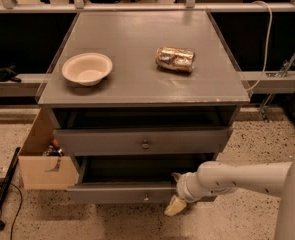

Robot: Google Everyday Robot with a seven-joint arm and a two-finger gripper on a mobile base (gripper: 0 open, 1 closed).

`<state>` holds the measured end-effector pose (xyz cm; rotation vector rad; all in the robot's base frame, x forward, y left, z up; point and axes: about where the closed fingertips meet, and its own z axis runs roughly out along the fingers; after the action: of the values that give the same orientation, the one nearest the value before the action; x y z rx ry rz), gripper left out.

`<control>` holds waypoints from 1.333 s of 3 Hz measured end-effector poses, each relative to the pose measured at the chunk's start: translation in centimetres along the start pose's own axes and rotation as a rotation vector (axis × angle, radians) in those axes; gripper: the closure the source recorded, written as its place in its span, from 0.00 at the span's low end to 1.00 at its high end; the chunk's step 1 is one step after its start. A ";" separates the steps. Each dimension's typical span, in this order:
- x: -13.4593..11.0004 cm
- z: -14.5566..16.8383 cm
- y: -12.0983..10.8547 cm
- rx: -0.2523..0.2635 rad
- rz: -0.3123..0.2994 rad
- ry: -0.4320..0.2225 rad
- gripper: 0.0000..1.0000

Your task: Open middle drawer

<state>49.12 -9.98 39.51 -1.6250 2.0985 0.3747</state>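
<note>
Gripper (175,204) at right end of partly open middle drawer (112,193) front; jaws' gap unclear.

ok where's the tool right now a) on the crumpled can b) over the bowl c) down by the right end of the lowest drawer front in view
c: the tool sits low against the right end of the middle drawer front, far below the cabinet top.

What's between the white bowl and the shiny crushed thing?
Nothing: just bare grey cabinet top, seen in the camera view. The gripper sits far lower, by the bottom drawer front.
</note>
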 end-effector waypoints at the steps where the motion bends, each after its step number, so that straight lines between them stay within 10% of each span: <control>1: -0.3 -2.9 0.7 0.026 -0.024 0.028 0.48; 3: 0.0 -13.0 10.9 0.071 -0.120 0.066 1.00; 4: 0.7 -14.0 11.7 0.095 -0.104 0.056 0.00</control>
<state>35.13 -14.12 50.41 -1.6978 2.0296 0.1946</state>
